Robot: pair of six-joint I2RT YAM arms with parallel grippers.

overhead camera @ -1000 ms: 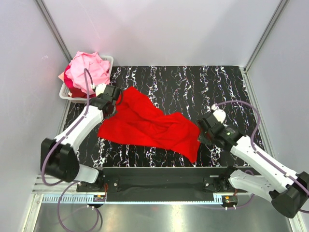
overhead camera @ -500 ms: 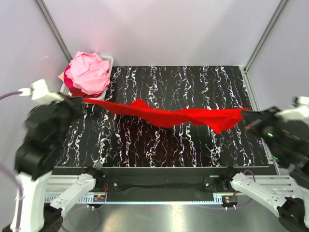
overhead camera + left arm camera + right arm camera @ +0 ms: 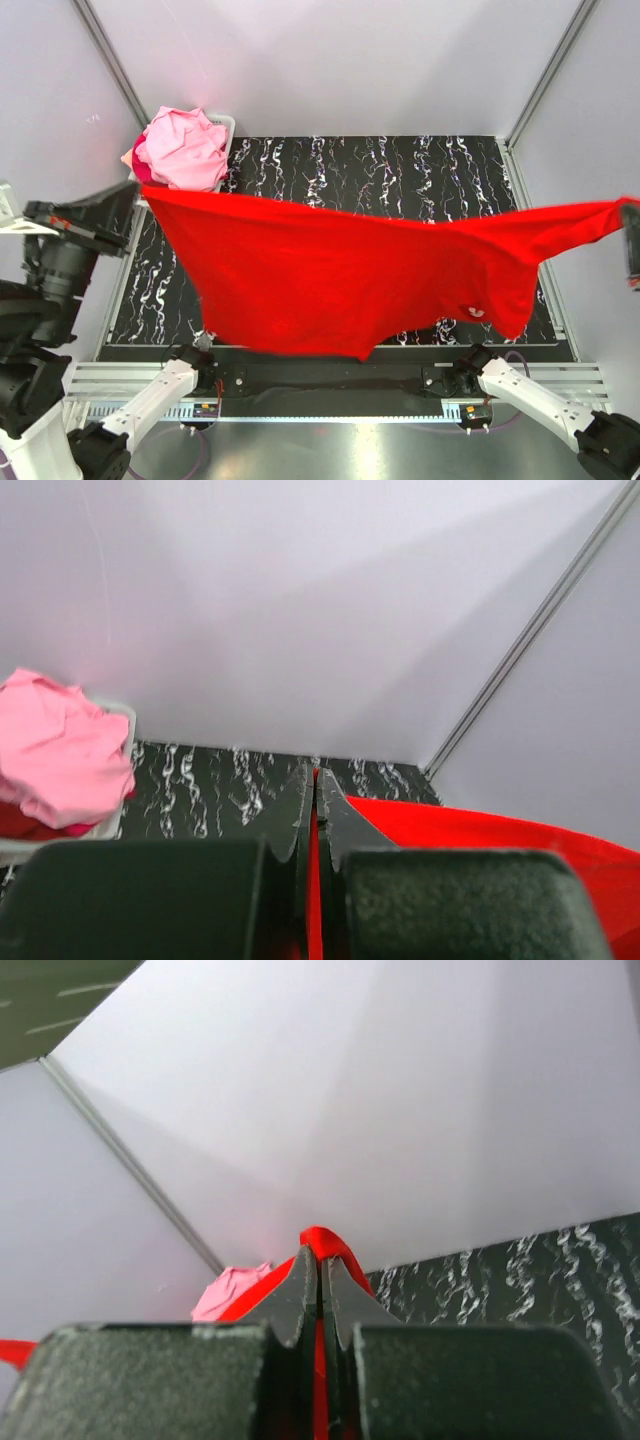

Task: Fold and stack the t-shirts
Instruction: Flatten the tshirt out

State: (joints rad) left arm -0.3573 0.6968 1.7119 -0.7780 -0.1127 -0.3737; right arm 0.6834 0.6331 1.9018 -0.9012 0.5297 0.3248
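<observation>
The red t-shirt (image 3: 340,270) hangs spread in the air high above the table, stretched between both grippers; its small white neck label (image 3: 477,312) shows low on the right. My left gripper (image 3: 135,195) is shut on the shirt's left edge; red cloth is pinched between its jaws in the left wrist view (image 3: 315,810). My right gripper (image 3: 628,210) is shut on the right edge, with red cloth between its jaws in the right wrist view (image 3: 320,1260). Pink and peach shirts (image 3: 185,150) lie heaped in the basket (image 3: 228,124).
The black marbled table (image 3: 400,170) lies below the shirt. The white slotted basket stands at the back left corner. White walls close in the back and both sides. The pink heap also shows in the left wrist view (image 3: 60,745).
Both arms have lifted high and apart. The red shirt went from crumpled on the table, to a stretched band, to hanging open and spread between the grippers.
</observation>
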